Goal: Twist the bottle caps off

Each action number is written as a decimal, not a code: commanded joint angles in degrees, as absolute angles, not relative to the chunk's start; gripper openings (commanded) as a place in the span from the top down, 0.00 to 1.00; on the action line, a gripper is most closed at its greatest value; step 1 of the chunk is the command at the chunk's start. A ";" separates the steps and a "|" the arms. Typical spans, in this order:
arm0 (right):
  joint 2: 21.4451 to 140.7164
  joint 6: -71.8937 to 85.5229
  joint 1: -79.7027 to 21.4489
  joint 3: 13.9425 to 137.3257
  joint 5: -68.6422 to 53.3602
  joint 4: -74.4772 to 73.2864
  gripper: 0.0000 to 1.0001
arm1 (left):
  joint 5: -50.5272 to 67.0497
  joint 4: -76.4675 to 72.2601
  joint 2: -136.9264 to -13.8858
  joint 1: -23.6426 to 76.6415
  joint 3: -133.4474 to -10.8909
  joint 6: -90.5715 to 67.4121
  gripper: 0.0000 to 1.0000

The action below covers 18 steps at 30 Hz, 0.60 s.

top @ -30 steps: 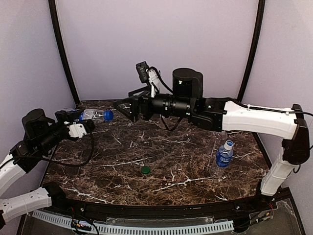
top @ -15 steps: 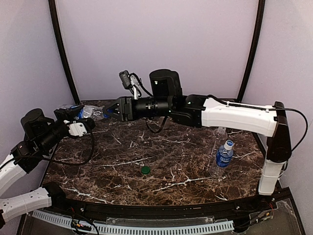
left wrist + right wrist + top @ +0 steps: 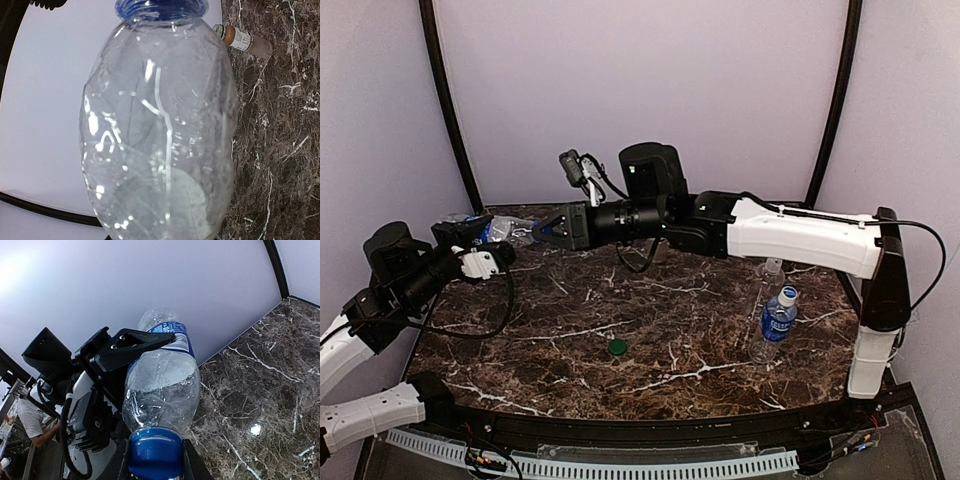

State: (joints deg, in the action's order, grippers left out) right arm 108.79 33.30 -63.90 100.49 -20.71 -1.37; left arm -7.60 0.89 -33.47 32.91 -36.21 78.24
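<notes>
My left gripper (image 3: 483, 236) is shut on a clear bottle (image 3: 503, 232) with a blue label, held sideways above the table's back left corner. In the left wrist view this bottle (image 3: 157, 130) fills the frame and hides my fingers. One black left finger (image 3: 135, 344) crosses the bottle (image 3: 160, 382) in the right wrist view. My right gripper (image 3: 542, 232) is shut on its dark blue cap (image 3: 155, 452), one jaw on each side. A loose green cap (image 3: 617, 347) lies on the table. A brown-filled bottle (image 3: 246, 41) stands upright.
A clear bottle with a blue label (image 3: 777, 322) and a white cap (image 3: 787, 295) stands at the right. Another clear bottle (image 3: 771, 268) stands just behind it, partly hidden by the right arm. Dark marble table (image 3: 650, 310), with lilac walls close behind and at both sides.
My right arm has swung left to the held bottle, and its open jaws have shut on the dark blue cap. The left arm and bottle have stayed put.
</notes>
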 commanded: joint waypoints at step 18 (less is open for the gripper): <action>96.66 -50.44 -81.46 86.76 8.70 -10.28 1.00 | 9.78 40.33 -34.06 33.20 -46.03 72.45 0.73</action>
